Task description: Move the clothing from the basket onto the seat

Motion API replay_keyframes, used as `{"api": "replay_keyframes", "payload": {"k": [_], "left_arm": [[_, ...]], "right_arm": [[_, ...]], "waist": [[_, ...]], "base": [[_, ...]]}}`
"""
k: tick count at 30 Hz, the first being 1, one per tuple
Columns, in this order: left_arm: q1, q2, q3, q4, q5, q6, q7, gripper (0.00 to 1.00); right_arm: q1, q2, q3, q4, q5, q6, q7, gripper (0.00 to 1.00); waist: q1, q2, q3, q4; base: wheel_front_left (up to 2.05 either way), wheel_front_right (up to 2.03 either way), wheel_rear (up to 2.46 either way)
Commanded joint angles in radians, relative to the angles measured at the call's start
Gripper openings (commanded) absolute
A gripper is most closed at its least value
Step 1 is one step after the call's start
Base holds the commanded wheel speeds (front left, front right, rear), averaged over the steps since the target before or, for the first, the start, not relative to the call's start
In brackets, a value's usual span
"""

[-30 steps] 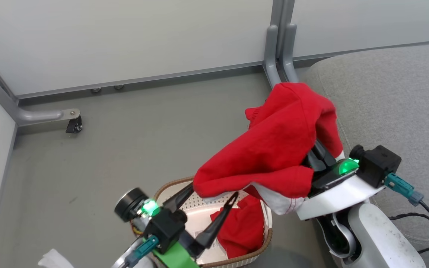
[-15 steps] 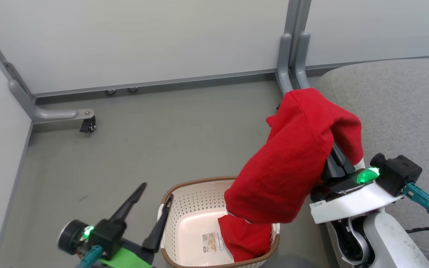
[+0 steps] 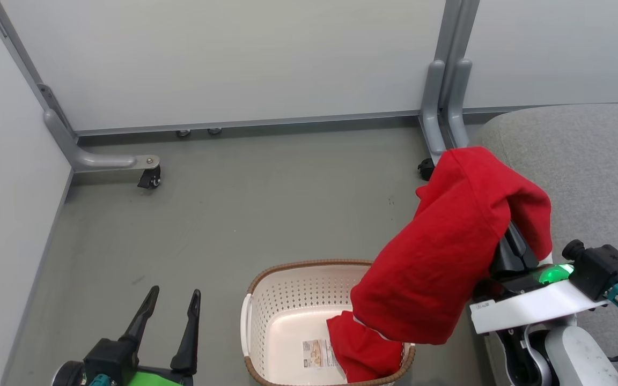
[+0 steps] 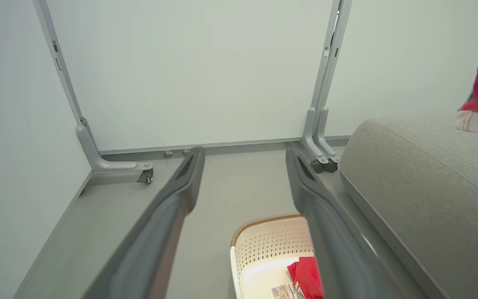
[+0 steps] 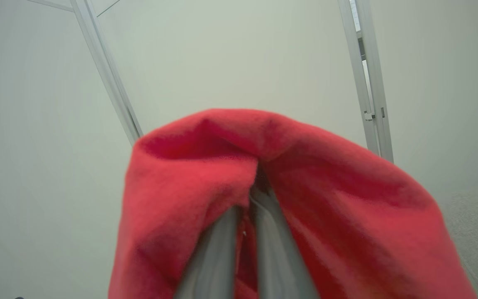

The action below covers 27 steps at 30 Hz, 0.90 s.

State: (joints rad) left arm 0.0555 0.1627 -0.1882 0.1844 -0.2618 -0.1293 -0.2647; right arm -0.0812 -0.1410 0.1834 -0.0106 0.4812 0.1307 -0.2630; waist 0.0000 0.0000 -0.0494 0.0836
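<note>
A dull grey-green floor [image 3: 266,203] is spreading out under the robot, boxed in by pale partition panels [image 3: 244,59]. Nearest the camera, at the lower left of the head view, the left gripper [image 3: 175,294] is hanging over bare floor with its two dark fingers spread wide and nothing between them. Just to its right the basket [image 3: 309,264] is sitting on the floor, and the second garment [image 3: 365,351] is lying crumpled in its right-hand corner beside the label sticker [image 3: 317,354]. Above the basket's right edge the held garment [image 3: 448,257] is dangling in the air, draped like a hood over the right gripper [image 5: 256,195], whose fingers are pinching together on a fold of the red cloth in the right wrist view. The lower hem is hanging close over the second garment; whether the two are touching I cannot tell. Further right, the seat [image 3: 593,171] is rising beside the raised arm, and no red cloth is resting on the part of it that is showing. As I am judging it, the task is running at less than half: one piece is lifted out but not yet laid down, and the other is waiting in the basket, untouched
</note>
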Motion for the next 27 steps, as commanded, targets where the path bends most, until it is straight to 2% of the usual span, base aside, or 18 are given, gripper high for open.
{"api": "replay_keyframes", "payload": {"k": [1, 9, 27], "left_arm": [[0.021, -0.008, 0.011, 0.01, 0.001, -0.002, 0.001, 1.0], [0.046, -0.042, 0.054, 0.063, 0.02, -0.002, 0.001, 1.0], [0.041, -0.052, 0.06, 0.066, 0.032, -0.002, 0.001, 1.0]], "right_arm": [[0.018, -0.001, -0.006, -0.001, 0.003, 0.0, -0.003, 0.0], [0.049, 0.013, -0.026, 0.015, 0.005, 0.0, -0.003, 0.0], [0.034, 0.018, -0.029, 0.017, 0.009, 0.0, -0.003, 0.0]], "waist": [[0.0, 0.0, -0.003, 0.003], [0.0, 0.0, -0.007, 0.0], [0.0, 0.0, 0.002, -0.027]], "base": [[0.0, 0.0, 0.0], [0.0, 0.0, 0.0], [0.0, 0.0, 0.0]]}}
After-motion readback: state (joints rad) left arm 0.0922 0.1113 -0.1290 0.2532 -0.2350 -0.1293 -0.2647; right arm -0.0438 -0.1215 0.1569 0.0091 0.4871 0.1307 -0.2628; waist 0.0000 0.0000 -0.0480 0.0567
